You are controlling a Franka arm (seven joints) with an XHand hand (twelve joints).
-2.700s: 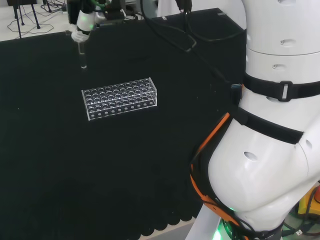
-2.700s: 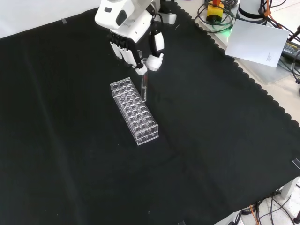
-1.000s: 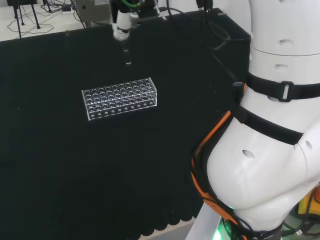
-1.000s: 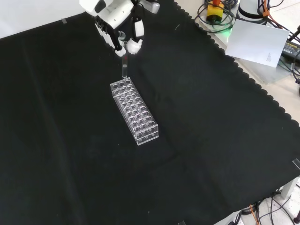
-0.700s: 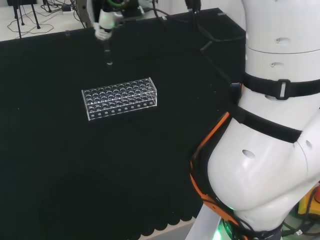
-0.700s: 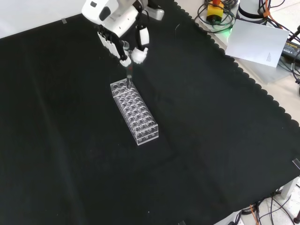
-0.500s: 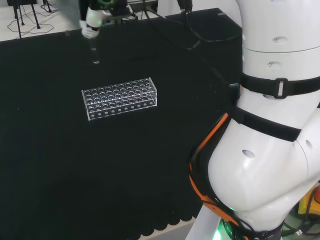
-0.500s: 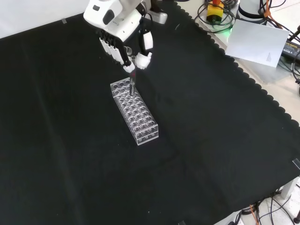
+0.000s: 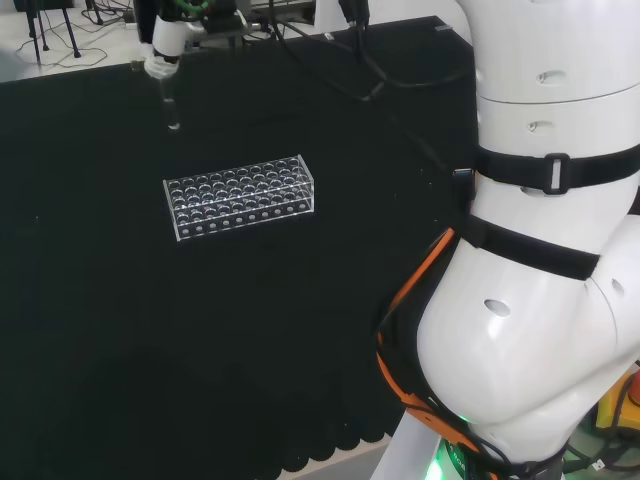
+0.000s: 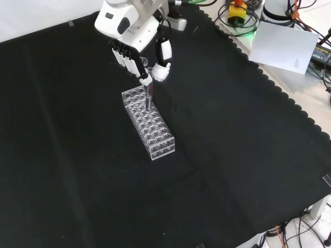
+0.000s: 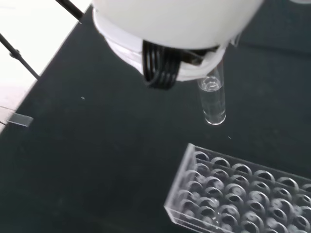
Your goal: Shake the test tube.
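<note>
Front view shows my fingers (image 10: 145, 78) pinching the test tube (image 10: 149, 98) upright above the rack's (image 10: 155, 129) far end, mid-shake; next, swing it sideways.

White arm (image 9: 540, 300), black straps, orange cable.

test tube (image 11: 213, 100) top hidden behind fingers (image 11: 158, 68), rack (image 11: 243, 199) cut off at wrist view's edge
</note>
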